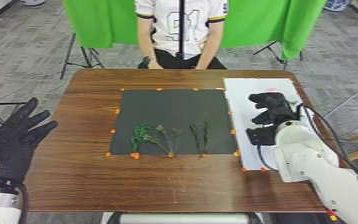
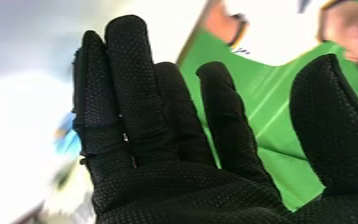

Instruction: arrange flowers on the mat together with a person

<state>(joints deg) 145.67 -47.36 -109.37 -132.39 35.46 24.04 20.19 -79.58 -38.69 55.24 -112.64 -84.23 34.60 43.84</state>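
Pink thing (image 1: pixel 273 90) just beyond the right hand (image 1: pixel 271 100), upper right of the frame

Probably a blossom, to judge by colour; too small and too pale for telling its long axis. Close by the fingers over the white sheet (image 1: pixel 244 87), on the side toward the frame's upper edge, so apparently within easy range of the right hand and far across the table (image 1: pixel 78 170) from the left hand (image 1: pixel 17 142), out at the left edge of the frame.

Right hand open, as seen in the right wrist view: straight fingers, some close together, with a wide gap to the thumb and nothing visible in the grasp. Cannot tell about contact with the sheet. Left hand also open, with loosely spread fingers.

On the dark mat (image 1: pixel 171 107), in its lower half: a curly green stem (image 1: pixel 139 136) at the left, a branching sprig (image 1: pixel 167 140) in the middle and slim straight stems (image 1: pixel 200 137) to the right, all lengthwise roughly up and down the frame. Likely next: a small shift toward the pink thing, then a gentle pinch, with some risk of crushing or brushing it aside.
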